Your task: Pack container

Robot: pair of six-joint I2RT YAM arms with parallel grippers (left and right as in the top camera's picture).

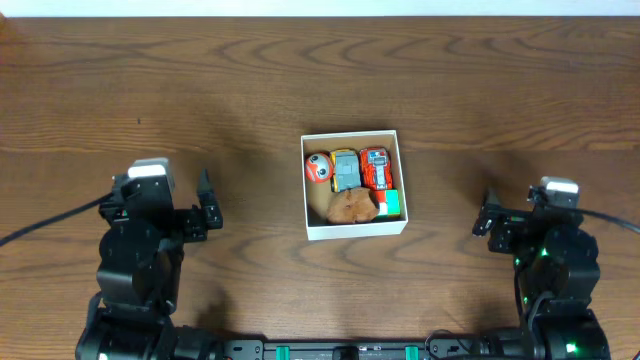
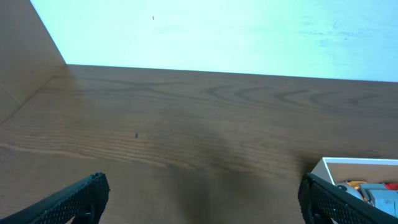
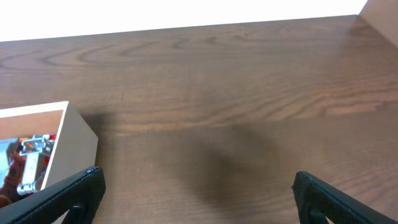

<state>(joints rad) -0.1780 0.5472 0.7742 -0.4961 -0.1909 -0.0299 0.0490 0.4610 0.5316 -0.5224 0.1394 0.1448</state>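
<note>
The container (image 1: 354, 232) is a small square box with low white walls in the middle of the table. It holds an orange round toy (image 1: 318, 168), a grey and yellow toy car (image 1: 345, 170), a red toy car (image 1: 376, 167), a brown lumpy toy (image 1: 349, 206) and a green and red block (image 1: 391, 205). Its corner shows in the left wrist view (image 2: 348, 167) and in the right wrist view (image 3: 74, 140). My left gripper (image 2: 202, 199) is open and empty, left of the container. My right gripper (image 3: 196, 196) is open and empty, right of it.
The wooden table (image 1: 200, 90) runs to a pale wall at the back (image 2: 217, 31). Both arms (image 1: 140, 260) (image 1: 550, 270) are moving above the table near the front edge, one on each side of the container.
</note>
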